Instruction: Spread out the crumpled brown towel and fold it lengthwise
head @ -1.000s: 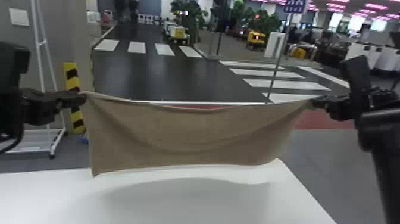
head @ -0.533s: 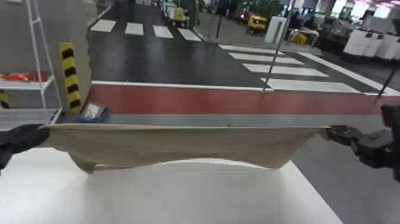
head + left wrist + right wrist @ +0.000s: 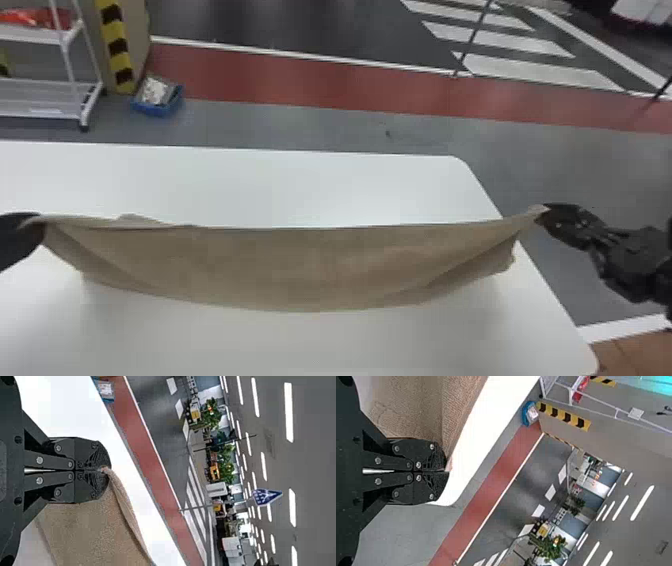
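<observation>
At the left edge of the head view my left gripper (image 3: 31, 226) is shut on one upper corner of the brown towel (image 3: 300, 265). My right gripper (image 3: 544, 214), past the table's right edge, is shut on the opposite upper corner. Between them the towel hangs stretched wide over the white table, its top edge nearly straight and its lower edge sagging in a curve. In the left wrist view the left gripper (image 3: 104, 470) pinches the towel (image 3: 95, 530); in the right wrist view the right gripper (image 3: 447, 471) pinches the towel (image 3: 415, 407).
The white table (image 3: 300, 187) lies beneath the towel, with its rounded far right corner beyond it. On the floor behind stand a white shelf rack (image 3: 45, 100), a striped post (image 3: 116, 47) and a blue bin (image 3: 157, 107). A thin pole stands farther right.
The head view has tilted down, showing more table. Both grippers have come down with the towel held, and the towel hangs lower over the table.
</observation>
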`<state>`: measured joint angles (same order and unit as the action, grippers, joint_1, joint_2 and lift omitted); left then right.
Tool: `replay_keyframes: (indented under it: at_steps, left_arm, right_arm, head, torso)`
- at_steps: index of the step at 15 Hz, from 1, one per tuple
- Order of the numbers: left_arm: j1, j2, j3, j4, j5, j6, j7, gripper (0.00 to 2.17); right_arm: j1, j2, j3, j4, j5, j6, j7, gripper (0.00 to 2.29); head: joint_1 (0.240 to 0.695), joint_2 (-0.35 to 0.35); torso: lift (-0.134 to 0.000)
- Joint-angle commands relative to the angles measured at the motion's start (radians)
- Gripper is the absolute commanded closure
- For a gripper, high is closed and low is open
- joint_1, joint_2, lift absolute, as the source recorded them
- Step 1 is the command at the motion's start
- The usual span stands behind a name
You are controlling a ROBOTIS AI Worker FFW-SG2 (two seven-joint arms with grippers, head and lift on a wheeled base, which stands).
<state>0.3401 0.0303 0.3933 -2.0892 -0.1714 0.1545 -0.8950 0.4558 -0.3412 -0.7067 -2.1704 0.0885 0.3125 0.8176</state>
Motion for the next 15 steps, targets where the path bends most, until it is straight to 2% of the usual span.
replay_keyframes:
  at_steps: [1, 3, 6, 7, 10, 12, 15]
  left_arm:
    - [0.031, 0.003, 0.021, 0.040, -0.011, -0.075, -0.012, 1.62]
    - [0.036, 0.011, 0.035, 0.074, -0.020, -0.112, -0.027, 1.62]
    - [0.007, 0.026, 0.033, 0.115, -0.068, -0.115, -0.051, 1.62]
    - [0.004, 0.030, 0.038, 0.120, -0.069, -0.115, -0.056, 1.62]
    - [-0.007, 0.049, 0.053, 0.132, -0.074, -0.115, -0.067, 1.62]
    - [-0.024, 0.065, 0.050, 0.144, -0.088, -0.103, -0.085, 1.62]
    - [-0.072, 0.066, 0.012, 0.161, -0.151, -0.054, -0.119, 1.62]
  right_arm:
    - [0.024, 0.011, 0.012, 0.017, 0.008, -0.062, 0.018, 1.21]
    - [0.038, 0.016, 0.013, 0.030, 0.014, -0.092, 0.057, 1.21]
    - [0.043, 0.013, 0.023, 0.064, 0.048, -0.101, 0.091, 1.21]
    - [0.041, 0.011, 0.015, 0.076, 0.054, -0.147, 0.140, 1.21]
    - [0.040, 0.008, -0.020, 0.087, 0.070, -0.178, 0.232, 1.21]
    - [0.040, 0.007, -0.023, 0.096, 0.097, -0.181, 0.249, 1.21]
    - [-0.008, 0.002, -0.004, 0.141, 0.140, -0.160, 0.259, 1.21]
  head:
    - [0.695, -0.260]
    - [0.695, -0.239]
    - [0.695, -0.226]
    - [0.695, -0.225]
    - [0.695, -0.206]
    - [0.695, -0.199]
    - [0.695, -0.210]
  torso:
    - [-0.124]
    - [-0.124]
    - [-0.124]
    - [-0.124]
    - [-0.124]
    - [-0.124]
    - [-0.124]
